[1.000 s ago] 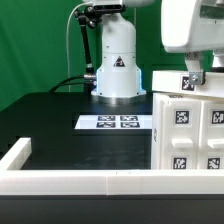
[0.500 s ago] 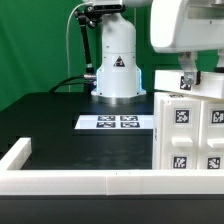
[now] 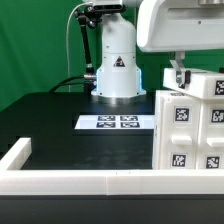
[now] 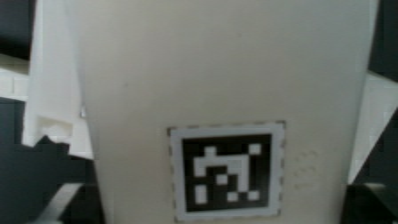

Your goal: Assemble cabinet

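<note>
The cabinet [image 3: 190, 125] is a large white box with several black-and-white tags, standing at the exterior view's right. My gripper [image 3: 178, 76] reaches down onto its upper part, where a white tagged panel [image 3: 205, 86] sits slightly tilted. In the wrist view this white panel [image 4: 196, 90] with one tag fills the space between my gripper's [image 4: 210, 205] dark fingers [image 4: 54, 205], which press against its two long edges. The panel hides what lies under it.
The marker board [image 3: 118, 122] lies on the black table in front of the robot base [image 3: 115, 70]. A long low white border wall [image 3: 70, 180] runs along the near edge and turns back at the exterior view's left.
My gripper and wrist have turned in place above the cabinet's top. The upper white panel now looks slightly tilted. The cabinet body has stayed in place.
</note>
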Controlling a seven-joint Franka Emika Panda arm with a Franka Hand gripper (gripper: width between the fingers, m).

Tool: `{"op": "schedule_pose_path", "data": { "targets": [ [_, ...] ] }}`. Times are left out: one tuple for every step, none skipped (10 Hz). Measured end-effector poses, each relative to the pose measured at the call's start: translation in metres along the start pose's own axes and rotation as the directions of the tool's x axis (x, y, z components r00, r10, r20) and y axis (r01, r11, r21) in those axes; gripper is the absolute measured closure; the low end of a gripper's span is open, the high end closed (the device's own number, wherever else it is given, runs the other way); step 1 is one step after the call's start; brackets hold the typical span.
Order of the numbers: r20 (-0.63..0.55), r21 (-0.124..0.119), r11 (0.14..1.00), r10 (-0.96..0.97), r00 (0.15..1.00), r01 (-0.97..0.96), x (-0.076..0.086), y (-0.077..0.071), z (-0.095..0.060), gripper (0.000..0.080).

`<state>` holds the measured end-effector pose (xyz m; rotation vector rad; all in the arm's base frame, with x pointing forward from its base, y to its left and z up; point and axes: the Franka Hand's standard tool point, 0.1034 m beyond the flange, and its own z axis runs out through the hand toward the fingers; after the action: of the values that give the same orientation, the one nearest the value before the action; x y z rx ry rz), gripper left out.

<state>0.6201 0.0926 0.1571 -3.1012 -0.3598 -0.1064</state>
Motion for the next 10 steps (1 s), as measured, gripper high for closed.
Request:
{"op": "schedule_pose_path", "data": {
  "targets": [
    [-0.013, -0.001, 0.996, 0.087, 0.996, -0.087, 0.002, 0.0, 0.0, 0.0236],
    [-0.03, 0.001, 0.983, 0.186, 0.982, -0.186, 0.003, -0.001, -0.001, 0.0236],
    [-0.054, 0.007, 0.959, 0.283, 0.958, -0.283, 0.004, -0.002, -0.003, 0.0236],
    [-0.072, 0.013, 0.943, 0.332, 0.941, -0.332, 0.004, -0.001, -0.003, 0.0236],
    [-0.084, 0.025, 0.907, 0.42, 0.904, -0.419, 0.003, 0.001, -0.003, 0.0236],
    [-0.089, 0.031, 0.874, 0.485, 0.87, -0.485, 0.003, 0.004, -0.002, 0.0236],
    [-0.088, 0.035, 0.854, 0.52, 0.85, -0.519, 0.002, 0.006, -0.002, 0.0236],
    [-0.081, 0.05, 0.795, 0.606, 0.791, -0.604, 0.002, 0.008, -0.001, 0.0236],
    [-0.077, 0.054, 0.761, 0.649, 0.757, -0.646, 0.002, 0.009, -0.001, 0.0236],
    [-0.074, 0.059, 0.722, 0.692, 0.718, -0.69, 0.002, 0.01, -0.001, 0.0236]
  ]
}}
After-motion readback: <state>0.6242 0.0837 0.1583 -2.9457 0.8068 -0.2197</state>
